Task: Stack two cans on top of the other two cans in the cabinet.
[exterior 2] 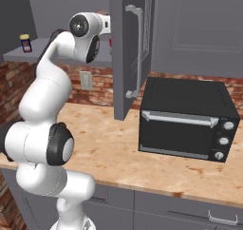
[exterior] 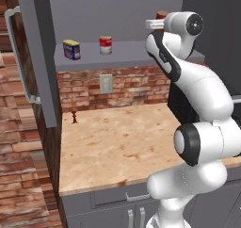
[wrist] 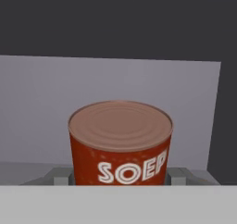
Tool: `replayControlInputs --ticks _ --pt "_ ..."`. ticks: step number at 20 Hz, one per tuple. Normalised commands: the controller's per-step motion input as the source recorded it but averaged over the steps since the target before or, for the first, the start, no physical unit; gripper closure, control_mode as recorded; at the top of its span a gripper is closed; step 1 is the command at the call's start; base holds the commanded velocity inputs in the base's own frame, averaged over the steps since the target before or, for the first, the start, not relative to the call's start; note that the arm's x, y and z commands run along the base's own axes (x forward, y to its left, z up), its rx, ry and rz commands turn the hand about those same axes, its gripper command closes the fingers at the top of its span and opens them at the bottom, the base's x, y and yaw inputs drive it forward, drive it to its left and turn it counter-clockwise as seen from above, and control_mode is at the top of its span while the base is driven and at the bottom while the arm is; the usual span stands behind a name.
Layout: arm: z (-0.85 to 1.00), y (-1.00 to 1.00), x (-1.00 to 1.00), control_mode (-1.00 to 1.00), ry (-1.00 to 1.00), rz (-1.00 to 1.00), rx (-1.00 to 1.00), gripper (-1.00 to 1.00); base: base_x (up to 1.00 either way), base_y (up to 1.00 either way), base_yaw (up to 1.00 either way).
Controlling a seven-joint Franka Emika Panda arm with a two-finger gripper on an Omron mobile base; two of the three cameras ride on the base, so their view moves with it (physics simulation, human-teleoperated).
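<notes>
Soup can (wrist: 121,142), orange-red with white lettering, sits right in front of my hand camera, upright, its ridged lid facing up. I see a grey finger (wrist: 59,176) pressed against its left side and another against its right, so the gripper (wrist: 121,177) is clamped on this can at a middling width. Behind it in that view is the pale grey back wall of the cabinet (wrist: 41,107).

From the left base view, the white arm (exterior: 197,95) rises from the lower right over the stone counter (exterior: 117,142) and reaches up to the cabinet shelf (exterior: 127,57), with the hand at the shelf's right part. A sliver of the orange-red can's top shows just above the wrist. Farther left on the same shelf I count 2 more cans: 1 red-and-white can (exterior: 106,45) standing upright near the middle, and 1 squat blue can (exterior: 72,49) with a yellow label to its left, well apart from the hand. Neither has anything on top of it. I cannot tell whether there is a second red-and-white can on the shelf.

The cabinet door (exterior: 35,52) stands open at the left, with its curved silver handle (exterior: 19,57). Below the shelf, on the brick wall, is a wall socket (exterior: 106,83).

In the right base view a black oven (exterior 2: 187,119) sits on the counter to the right of the other open door (exterior 2: 130,48).
</notes>
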Motion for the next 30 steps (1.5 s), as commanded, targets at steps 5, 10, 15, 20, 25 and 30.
replayControlInputs --ticks 5,10,15,20,25,30 --pt "-0.02 -0.20 0.00 -1.00 0.00 0.00 0.00 1.00 0.00 0.00 0.00" --pt "-0.01 -0.17 0.00 -1.00 0.00 0.00 0.00 1.00 0.00 0.00 0.00" --pt "0.00 -0.01 0.00 -1.00 0.00 0.00 0.00 1.00 0.00 0.00 0.00" --pt "0.00 0.00 0.00 -1.00 0.00 0.00 0.00 1.00 0.00 0.00 0.00" --pt "0.00 0.00 0.00 -1.00 0.00 0.00 0.00 1.00 0.00 0.00 0.00" --pt "0.00 0.00 0.00 -1.00 0.00 0.00 0.00 1.00 0.00 0.00 0.00"
